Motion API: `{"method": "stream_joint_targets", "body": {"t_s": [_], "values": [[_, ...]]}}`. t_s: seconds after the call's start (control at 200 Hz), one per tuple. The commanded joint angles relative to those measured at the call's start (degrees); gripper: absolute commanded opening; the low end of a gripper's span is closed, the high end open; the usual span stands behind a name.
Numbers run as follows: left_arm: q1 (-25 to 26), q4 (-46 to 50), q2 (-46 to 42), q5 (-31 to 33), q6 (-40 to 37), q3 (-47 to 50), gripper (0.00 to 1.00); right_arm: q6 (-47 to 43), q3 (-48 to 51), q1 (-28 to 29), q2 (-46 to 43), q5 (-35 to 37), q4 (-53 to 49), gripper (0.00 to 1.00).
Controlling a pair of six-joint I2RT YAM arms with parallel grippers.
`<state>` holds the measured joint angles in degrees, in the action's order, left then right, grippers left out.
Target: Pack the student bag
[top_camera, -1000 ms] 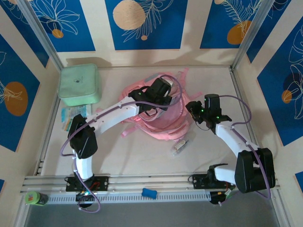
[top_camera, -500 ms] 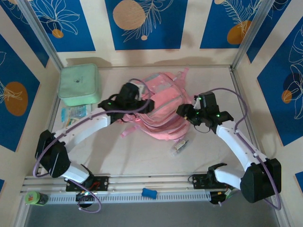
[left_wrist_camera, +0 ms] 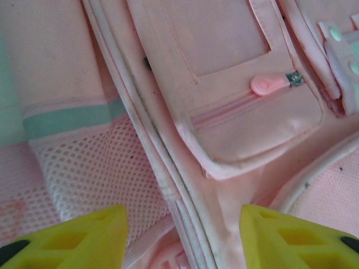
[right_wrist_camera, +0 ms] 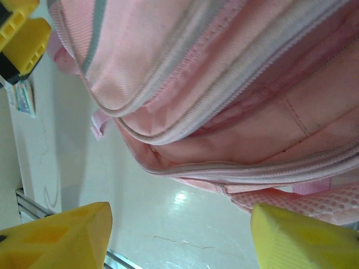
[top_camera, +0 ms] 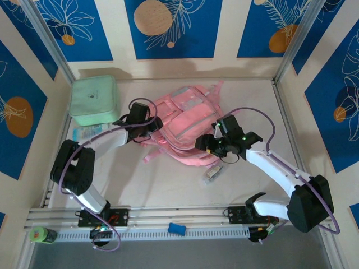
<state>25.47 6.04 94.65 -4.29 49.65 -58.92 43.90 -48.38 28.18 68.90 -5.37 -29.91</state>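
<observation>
**Item 1. student bag** (top_camera: 188, 120): pink fabric backpack with pale panels. It is laid flat on the pale table (top_camera: 168, 185), at the centre of the top view and slightly above the middle. A shut front pocket with a pink zip puller (left_wrist_camera: 268, 84) is seen at the upper right of the left wrist view. A mesh side pocket (left_wrist_camera: 95, 174) under a mint band is seen at the lower left of that view.

**Item 2. left gripper** (top_camera: 152, 124): placed at the bag's left edge, centre-left in the top view. Its yellow fingertips (left_wrist_camera: 84, 235) are spread to the two bottom corners of the wrist view. Bag piping and fabric lie under the gap, and nothing is clasped.

**Item 3. right gripper** (top_camera: 205, 143): placed at the bag's lower right edge, just right of centre in the top view. Its yellow fingers (right_wrist_camera: 56, 238) are set wide apart at the bottom corners of the wrist view. Bare table is seen between them and the bag's zipped edge above them. Nothing is held, and whether the bag is touched cannot be told.

**Item 4. mint green case** (top_camera: 93, 100): square, zipped, at the upper left of the top view, apart from the bag.

**Item 5. teal packet** (top_camera: 84, 133): lies just below the case and is partly covered by the left arm.

**Item 6. small pale object** (top_camera: 212, 172): lies on the table just below the bag's lower right corner. Its kind cannot be told.

**Item 7. blue object** (top_camera: 176, 228): lies on the rail (top_camera: 224, 232) at the bottom centre.

**Item 8. green object** (top_camera: 42, 234): cylindrical, at the bottom left corner of the top view, beside the rail's end
</observation>
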Motion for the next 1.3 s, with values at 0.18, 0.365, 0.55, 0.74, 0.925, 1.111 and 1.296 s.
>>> {"method": "stream_joint_targets", "body": {"t_s": [0.18,0.365,0.55,0.74,0.925,1.111,1.296], "values": [[0.0,-8.9,6.1,-1.6,7.3,-2.4,0.38,0.6,2.1,-0.3,-1.0,0.3,0.1,0.67],[0.7,-8.8,3.3,2.2,9.3,2.5,0.34,0.7,3.2,-1.0,-0.8,-0.5,1.1,0.68],[2.6,-9.5,1.7,3.1,10.7,5.5,0.32,1.2,3.3,-1.5,0.9,-1.8,2.4,0.69],[3.6,-10.5,4.5,3.2,11.6,3.8,0.32,1.8,2.5,-1.4,2.0,-2.0,3.4,0.69],[3.8,-11.1,7.4,2.6,11.9,-0.2,0.25,1.4,2.2,-1.3,1.8,-1.4,2.2,0.69],[4.5,-10.9,6.5,3.0,12.9,-0.9,0.1,0.7,2.4,-1.4,1.0,-1.0,1.5,0.69],[5.3,-13.2,2.4,3.0,17.6,1.0,0.0,-0.9,-1.1,-0.3,1.4,1.4,-2.8,0.7]]}}
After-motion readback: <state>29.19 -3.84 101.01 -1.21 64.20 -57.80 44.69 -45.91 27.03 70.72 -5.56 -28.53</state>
